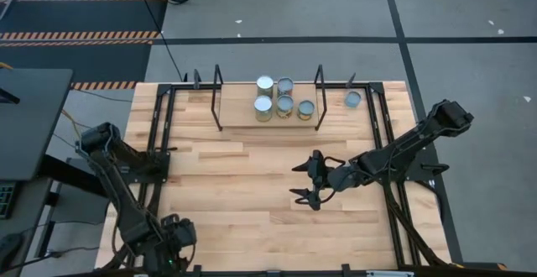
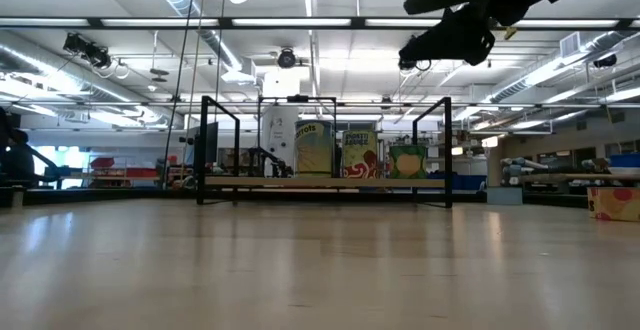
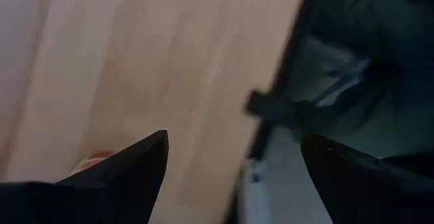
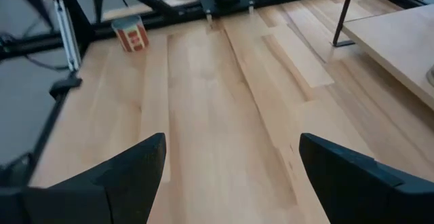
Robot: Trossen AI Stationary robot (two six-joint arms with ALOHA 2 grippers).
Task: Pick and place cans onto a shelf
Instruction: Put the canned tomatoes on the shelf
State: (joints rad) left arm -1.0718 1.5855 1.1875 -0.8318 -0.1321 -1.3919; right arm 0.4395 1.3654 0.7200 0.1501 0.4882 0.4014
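Observation:
The shelf [image 1: 252, 116] stands at the table's far middle, with several cans [image 1: 284, 105] upright on its board; their labels show in the low view [image 2: 360, 152]. One can [image 1: 352, 99] stands on the table just right of the shelf. A red-labelled can [image 4: 130, 34] stands upright near the table's near left corner. My right gripper [image 1: 310, 180] hovers open over the table's middle, right of centre, nothing between its fingers [image 4: 234, 163]. My left gripper [image 1: 172, 239] is open at the near left edge, pointing steeply down [image 3: 234, 176].
The black frame rails [image 1: 159, 134] run along the table's left and right sides. The shelf's upright posts [image 1: 218, 80] rise at its ends. Bare wood [image 1: 235, 176] lies between the shelf and the near edge. A small reddish patch [image 3: 95, 159] shows beside one left finger.

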